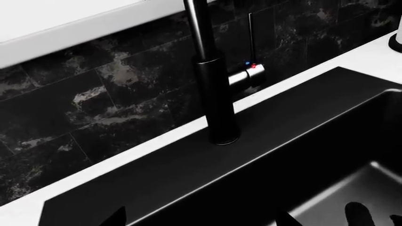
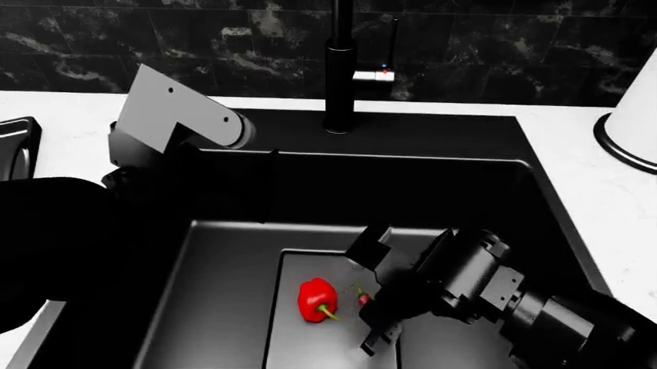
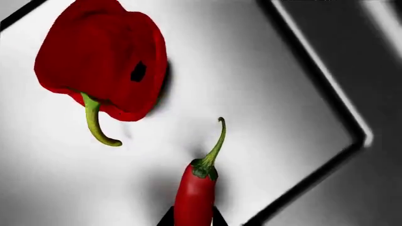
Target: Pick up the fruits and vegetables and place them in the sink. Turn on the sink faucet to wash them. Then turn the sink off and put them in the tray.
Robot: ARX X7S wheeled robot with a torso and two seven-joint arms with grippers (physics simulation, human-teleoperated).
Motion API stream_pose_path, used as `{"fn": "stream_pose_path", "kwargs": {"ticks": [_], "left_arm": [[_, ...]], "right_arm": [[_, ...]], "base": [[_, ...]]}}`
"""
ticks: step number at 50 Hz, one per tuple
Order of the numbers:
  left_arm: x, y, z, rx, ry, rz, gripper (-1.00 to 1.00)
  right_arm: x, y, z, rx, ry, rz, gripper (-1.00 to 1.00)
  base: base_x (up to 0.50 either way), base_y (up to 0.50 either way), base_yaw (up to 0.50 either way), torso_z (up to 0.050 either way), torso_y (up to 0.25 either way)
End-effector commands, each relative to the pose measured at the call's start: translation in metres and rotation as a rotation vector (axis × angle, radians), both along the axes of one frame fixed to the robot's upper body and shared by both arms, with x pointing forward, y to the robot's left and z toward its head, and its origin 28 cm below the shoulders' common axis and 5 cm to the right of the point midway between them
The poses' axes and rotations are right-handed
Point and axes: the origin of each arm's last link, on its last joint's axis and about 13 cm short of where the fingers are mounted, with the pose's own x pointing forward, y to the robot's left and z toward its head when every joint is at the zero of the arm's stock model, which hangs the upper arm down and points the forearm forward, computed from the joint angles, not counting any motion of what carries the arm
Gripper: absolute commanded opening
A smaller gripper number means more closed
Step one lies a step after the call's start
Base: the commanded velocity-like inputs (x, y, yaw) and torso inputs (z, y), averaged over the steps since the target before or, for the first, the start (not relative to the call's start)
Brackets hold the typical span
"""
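Note:
The red bell pepper (image 2: 317, 300) lies on the drain plate (image 2: 308, 350) in the black sink (image 2: 221, 261). It fills the upper left of the right wrist view (image 3: 100, 56). My right gripper (image 3: 191, 219) is down in the basin with its jaws closed against both sides of the slim red chili (image 3: 196, 193), which sits just right of the pepper (image 2: 362, 297). My left gripper (image 1: 199, 221) is open and empty over the sink's back left part, facing the black faucet (image 1: 215, 94) and its lever block (image 1: 251, 70). The faucet (image 2: 339, 77) stands behind the basin.
A white paper-towel roll on a black base (image 2: 631, 127) stands on the counter at the right. The black tray (image 2: 15, 146) shows at the far left edge. A dark marble backsplash (image 2: 154, 38) runs behind the white counter (image 2: 61, 115).

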Motion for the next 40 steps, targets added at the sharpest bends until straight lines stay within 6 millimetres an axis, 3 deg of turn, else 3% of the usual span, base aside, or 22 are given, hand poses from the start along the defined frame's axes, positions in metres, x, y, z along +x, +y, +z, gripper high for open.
{"fn": "stream_pose_path", "kwargs": {"ticks": [1, 18, 28, 40], "left_arm": [[-0.001, -0.001, 0.001, 0.001, -0.002, -0.002, 1.0], [-0.001, -0.006, 0.001, 0.053, 0.029, -0.056, 1.0], [-0.001, -0.007, 0.001, 0.051, 0.028, -0.059, 1.0], [0.048, -0.008, 0.005, 0.247, 0.32, -0.197, 1.0]], "right_arm": [[-0.005, -0.018, 0.021, 0.007, -0.054, -0.026, -1.0], [-0.042, -0.053, 0.087, 0.177, -0.263, -0.116, -1.0], [-0.044, -0.054, 0.092, 0.197, -0.289, -0.132, -1.0], [-0.049, -0.072, 0.118, 0.189, -0.365, -0.192, -1.0]], "base": [[0.0, 0.0, 0.0, 0.0, 0.0], [0.0, 0.0, 0.0, 0.0, 0.0], [0.0, 0.0, 0.0, 0.0, 0.0], [0.0, 0.0, 0.0, 0.0, 0.0]]}}
